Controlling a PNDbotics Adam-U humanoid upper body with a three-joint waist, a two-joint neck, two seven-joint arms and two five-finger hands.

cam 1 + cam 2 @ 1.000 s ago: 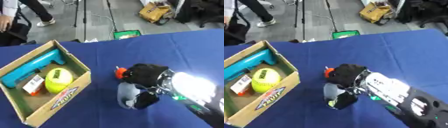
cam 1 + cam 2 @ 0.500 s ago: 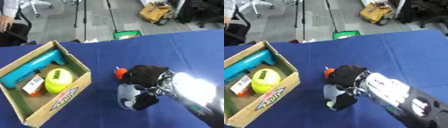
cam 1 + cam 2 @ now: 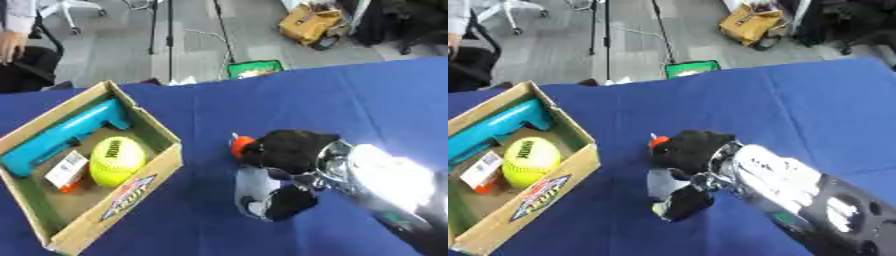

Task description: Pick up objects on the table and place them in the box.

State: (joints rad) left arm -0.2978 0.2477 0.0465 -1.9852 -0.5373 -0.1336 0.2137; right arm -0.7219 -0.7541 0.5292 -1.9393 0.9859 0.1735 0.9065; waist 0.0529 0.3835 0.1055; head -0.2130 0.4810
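Blue tablecloth (image 3: 350,100) carries the box (image 3: 144,182), and right of it the right hand (image 3: 284,150) curls around a pale orange-capped object (image 3: 254,187), apparently to lift it.

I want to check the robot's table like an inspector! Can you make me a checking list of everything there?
Surface: blue tablecloth covers the table.
Job's things: cardboard box holds a yellow ball, a teal tool and a small white-and-orange packet; a pale bottle with an orange cap lies on the cloth.
Clutter: nothing seen.
Hands: right hand curls its fingers round the bottle; left hand not in view.
Cables: cord on the floor.
Surroundings: green bin, yellow bag.
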